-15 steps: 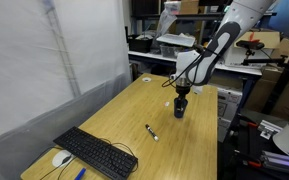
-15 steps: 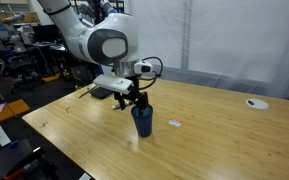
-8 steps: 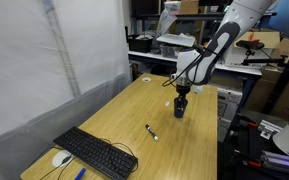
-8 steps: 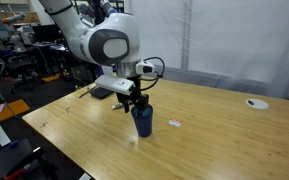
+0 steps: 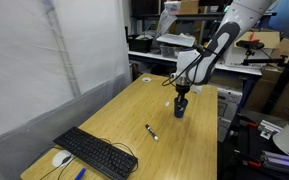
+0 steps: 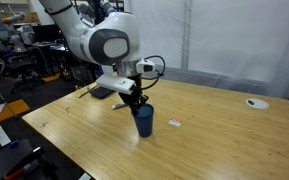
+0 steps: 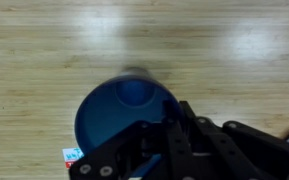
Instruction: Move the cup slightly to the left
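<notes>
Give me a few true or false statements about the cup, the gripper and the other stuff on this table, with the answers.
The cup stands upright on the table. True.
The gripper is at the cup's rim. True.
The keyboard touches the cup. False: it lies far off, near the table's other end.
The marker pen is inside the cup. False: it lies on the table, apart from the cup.

Across light wooden tabletop (image 5: 134,105): flat black computer keyboard (image 5: 96,153) near one corner, white oval cable-hole cover just beside its end, small black-and-white marker pen (image 5: 150,131) well apart, mid-table.
</notes>
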Controlling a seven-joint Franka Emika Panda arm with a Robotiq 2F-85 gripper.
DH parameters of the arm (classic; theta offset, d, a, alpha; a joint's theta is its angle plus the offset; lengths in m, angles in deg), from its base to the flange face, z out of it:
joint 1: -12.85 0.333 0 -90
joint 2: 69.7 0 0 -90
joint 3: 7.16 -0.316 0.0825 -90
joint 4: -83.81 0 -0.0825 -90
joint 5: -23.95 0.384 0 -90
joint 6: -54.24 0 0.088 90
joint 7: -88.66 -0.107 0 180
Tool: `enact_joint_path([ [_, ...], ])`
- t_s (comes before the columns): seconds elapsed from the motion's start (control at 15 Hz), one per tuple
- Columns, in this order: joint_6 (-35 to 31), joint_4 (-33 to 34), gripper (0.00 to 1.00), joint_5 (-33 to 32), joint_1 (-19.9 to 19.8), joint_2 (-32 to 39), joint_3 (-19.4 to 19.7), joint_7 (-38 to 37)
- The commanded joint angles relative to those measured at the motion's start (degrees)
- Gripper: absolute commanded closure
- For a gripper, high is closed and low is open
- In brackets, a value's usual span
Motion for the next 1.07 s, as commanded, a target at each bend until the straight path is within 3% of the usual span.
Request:
enact_joint_path([
  [0.0, -1.7, 0.5, 1.0, -1.4, 0.0, 0.3, 0.2, -0.8],
  [0.6, -0.7, 3.3, 0.99, -6.3, 1.0, -4.3, 2.8, -2.4],
  [0.8, 4.9, 6.8, 0.99, -7.5, 0.5, -5.4, 3.5, -2.6],
  [1.0, 15.1, 11.2, 0.99, -9.0, 0.5, -5.7, 4.6, -3.4],
])
